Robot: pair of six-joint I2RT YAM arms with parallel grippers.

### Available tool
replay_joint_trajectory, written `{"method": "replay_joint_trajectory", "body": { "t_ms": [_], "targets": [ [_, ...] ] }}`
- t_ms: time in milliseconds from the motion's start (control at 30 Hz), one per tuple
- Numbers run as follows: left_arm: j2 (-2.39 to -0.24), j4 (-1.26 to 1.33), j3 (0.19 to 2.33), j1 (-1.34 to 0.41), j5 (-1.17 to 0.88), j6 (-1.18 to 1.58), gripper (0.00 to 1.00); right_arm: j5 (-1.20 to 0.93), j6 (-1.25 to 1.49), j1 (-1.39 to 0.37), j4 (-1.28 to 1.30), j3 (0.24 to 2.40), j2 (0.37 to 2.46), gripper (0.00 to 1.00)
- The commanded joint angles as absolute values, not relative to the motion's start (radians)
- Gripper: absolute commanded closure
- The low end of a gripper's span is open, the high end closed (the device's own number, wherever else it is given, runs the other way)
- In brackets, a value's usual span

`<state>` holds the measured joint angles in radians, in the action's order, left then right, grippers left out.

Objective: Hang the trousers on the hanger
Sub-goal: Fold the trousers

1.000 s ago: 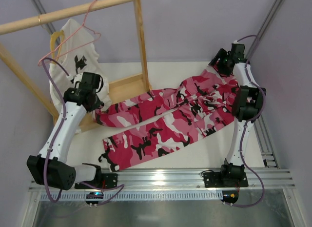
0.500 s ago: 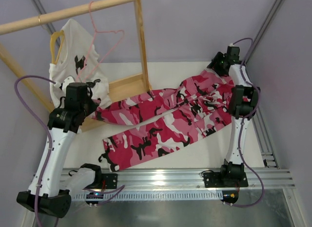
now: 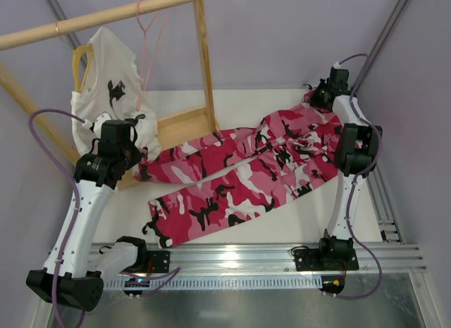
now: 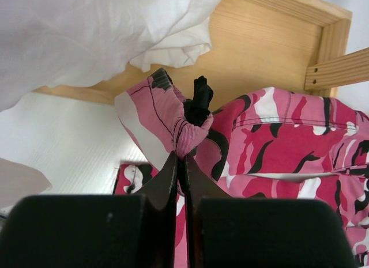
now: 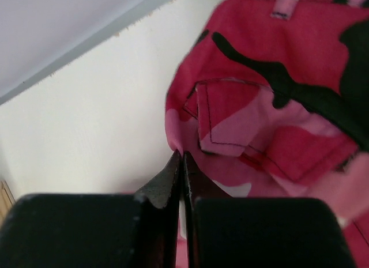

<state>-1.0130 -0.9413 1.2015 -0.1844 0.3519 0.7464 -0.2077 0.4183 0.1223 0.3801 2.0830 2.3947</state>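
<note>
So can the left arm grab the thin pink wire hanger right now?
Probably not yet. The left pincer is shut on a leg end of the pink camouflage trousers, and the pink wire hanger hangs from the wooden rail beyond it.

Camouflage trousers (image 3: 246,169): one pair. Hangers: two, being one pale-pink wire hanger (image 3: 146,56) and one yellow hanger (image 3: 76,60). White T-shirt (image 3: 106,77), black print: one. Wooden rack (image 3: 99,16): one. Robot arms: two, left arm (image 3: 81,208) and right arm (image 3: 349,190). Grippers: two, left gripper (image 4: 183,155) and right gripper (image 5: 182,158). Desk (image 3: 239,109): one.
</note>
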Motion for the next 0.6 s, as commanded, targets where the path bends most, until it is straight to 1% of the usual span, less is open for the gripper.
{"method": "replay_joint_trajectory", "body": {
  "t_ms": [0, 33, 67, 100, 167, 200, 300, 400, 567],
  "targets": [
    [-1.003, -0.965, 1.197, -0.179, 0.413, 0.765, 1.00, -0.147, 0.425, 0.147, 0.258, 1.833, 2.128, 0.96],
    [-1.002, -0.968, 1.195, -0.179, 0.417, 0.765, 1.00, -0.138, 0.443, 0.156, 0.230, 1.760, 2.052, 0.96],
    [-1.000, -0.977, 1.190, -0.179, 0.426, 0.765, 1.00, -0.137, 0.478, 0.166, 0.177, 1.693, 2.011, 0.96],
    [-0.999, -0.980, 1.186, -0.179, 0.428, 0.762, 1.00, -0.140, 0.491, 0.173, 0.152, 1.570, 1.979, 0.96],
    [-0.996, -0.994, 1.175, -0.179, 0.433, 0.756, 0.99, -0.123, 0.512, 0.193, 0.095, 1.456, 1.889, 0.96],
    [-0.993, -0.994, 1.166, -0.179, 0.440, 0.758, 0.99, -0.108, 0.518, 0.198, 0.088, 1.363, 1.869, 0.96],
    [-0.982, -0.977, 1.126, -0.179, 0.434, 0.755, 1.00, -0.090, 0.545, 0.215, 0.071, 1.229, 1.825, 0.96],
    [-0.979, -0.966, 1.098, -0.179, 0.426, 0.756, 0.99, -0.068, 0.564, 0.232, 0.084, 1.148, 1.810, 0.96],
    [-0.983, -0.973, 1.072, -0.179, 0.443, 0.756, 1.00, -0.022, 0.592, 0.255, 0.130, 1.074, 1.778, 0.95]
  ]
}}
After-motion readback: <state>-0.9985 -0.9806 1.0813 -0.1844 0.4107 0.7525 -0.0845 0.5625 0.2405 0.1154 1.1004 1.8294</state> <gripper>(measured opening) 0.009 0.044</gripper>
